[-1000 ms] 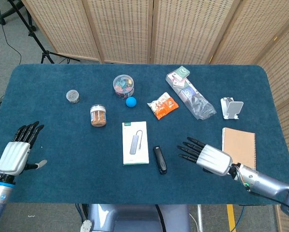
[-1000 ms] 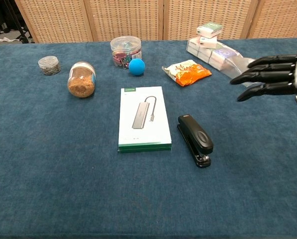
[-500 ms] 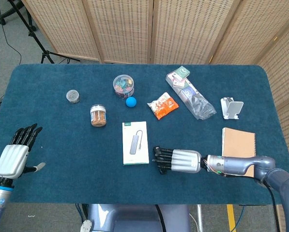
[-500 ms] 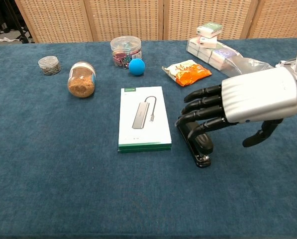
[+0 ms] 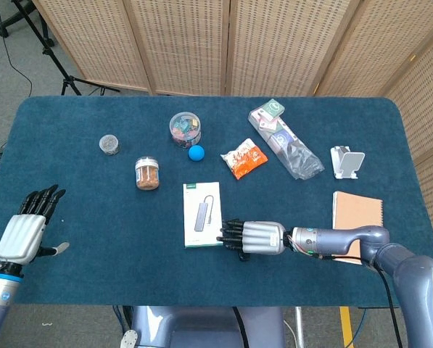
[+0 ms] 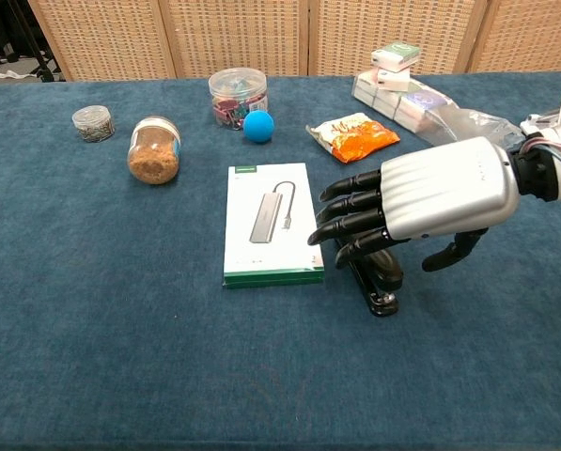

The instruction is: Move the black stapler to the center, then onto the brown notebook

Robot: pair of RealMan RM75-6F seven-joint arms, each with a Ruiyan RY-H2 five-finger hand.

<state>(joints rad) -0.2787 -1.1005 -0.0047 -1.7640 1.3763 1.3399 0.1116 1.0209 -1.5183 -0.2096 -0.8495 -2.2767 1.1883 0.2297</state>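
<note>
Since half a second ago the right hand (image 6: 421, 211) has slid further left across the black stapler (image 6: 379, 274), so its dark fingertips (image 6: 332, 221) now reach past the stapler toward the white boxed hub (image 6: 272, 224) just beyond them. The fingers are spread and slightly curled with the thumb hanging apart on the near side; nothing is gripped yet (whether the palm touches the stapler cannot be told). The stapler lies directly beneath the hand, only its glossy moulded tail and metal end showing. The hand is probably placed over it to close around its narrow body. The brown notebook (image 5: 357, 216), matte card with a spiral edge, lies behind the hand, near the wrist. The left hand (image 5: 26, 230) hovers open, well apart, over the napped blue cloth (image 6: 120, 357).
</note>
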